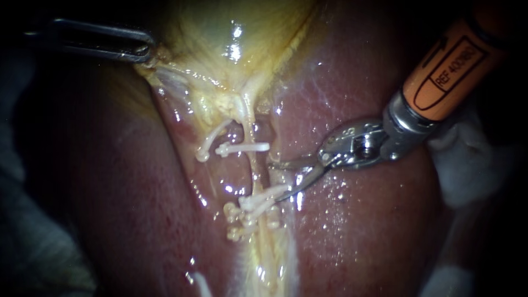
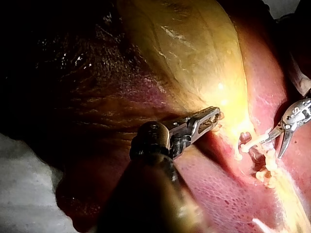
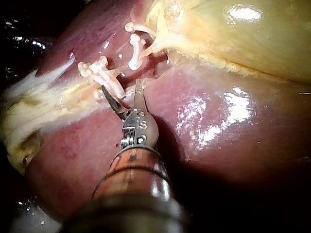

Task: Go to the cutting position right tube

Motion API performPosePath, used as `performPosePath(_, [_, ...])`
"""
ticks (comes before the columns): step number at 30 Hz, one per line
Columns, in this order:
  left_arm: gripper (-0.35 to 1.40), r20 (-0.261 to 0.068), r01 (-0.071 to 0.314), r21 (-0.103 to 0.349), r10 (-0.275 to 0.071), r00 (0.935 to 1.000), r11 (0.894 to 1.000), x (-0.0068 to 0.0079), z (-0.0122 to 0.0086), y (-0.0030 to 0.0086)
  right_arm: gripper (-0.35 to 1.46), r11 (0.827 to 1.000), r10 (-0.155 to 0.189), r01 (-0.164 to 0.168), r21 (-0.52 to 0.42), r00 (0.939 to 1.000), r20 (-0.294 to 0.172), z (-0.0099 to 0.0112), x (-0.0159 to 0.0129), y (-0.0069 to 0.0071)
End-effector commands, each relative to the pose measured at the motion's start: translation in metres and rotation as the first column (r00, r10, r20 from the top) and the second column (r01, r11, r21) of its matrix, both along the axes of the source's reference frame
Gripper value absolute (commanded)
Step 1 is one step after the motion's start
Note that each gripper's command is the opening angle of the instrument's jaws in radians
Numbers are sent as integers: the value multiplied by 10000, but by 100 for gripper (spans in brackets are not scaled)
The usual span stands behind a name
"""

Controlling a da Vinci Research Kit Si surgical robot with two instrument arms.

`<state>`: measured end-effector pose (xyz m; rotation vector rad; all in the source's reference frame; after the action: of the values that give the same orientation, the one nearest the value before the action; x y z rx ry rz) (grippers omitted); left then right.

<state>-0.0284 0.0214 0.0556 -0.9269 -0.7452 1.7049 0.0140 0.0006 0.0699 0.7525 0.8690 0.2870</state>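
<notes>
While my left instrument [image 1: 144,52] has its jaws clamped on the gallbladder's [image 1: 231,33] edge, my right instrument [image 1: 275,180] holds its blades apart, gripping nothing, just beside the right tube [image 1: 253,168]. That tube runs down the middle of the liver [image 1: 374,220], away from its edges, between an upper clip [image 1: 245,147] and lower clips [image 1: 258,202]. It looks thin, soft, wet and easily torn, so the bare stretch between the clips is the place to straddle. Room is tight: clips crowd both ends and the liver lies directly beneath.
</notes>
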Motion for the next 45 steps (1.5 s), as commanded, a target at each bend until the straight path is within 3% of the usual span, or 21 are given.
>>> performPosePath(1, [-35,0,2,1,-2,10000,10000,0,0,0,144,10000,-18,18,52,10000,-54,1,0,1])
performPosePath(17, [-35,-1,5,1,-5,10000,10000,0,-1,0,144,9966,205,-101,814,9916,-1278,1,24,1])
performPosePath(31, [-35,-4,9,2,-9,10000,10000,-1,0,0,144,9935,188,35,1137,9807,-1944,0,69,-24])
performPosePath(41, [-35,-5,10,1,-10,10000,10000,-1,0,0,144,9907,376,-38,1360,9683,-2470,-9,79,-31])
performPosePath(45, [-35,-4,10,1,-10,10000,10000,-1,0,0,140,9850,427,71,1723,9580,-2835,-21,80,-32])
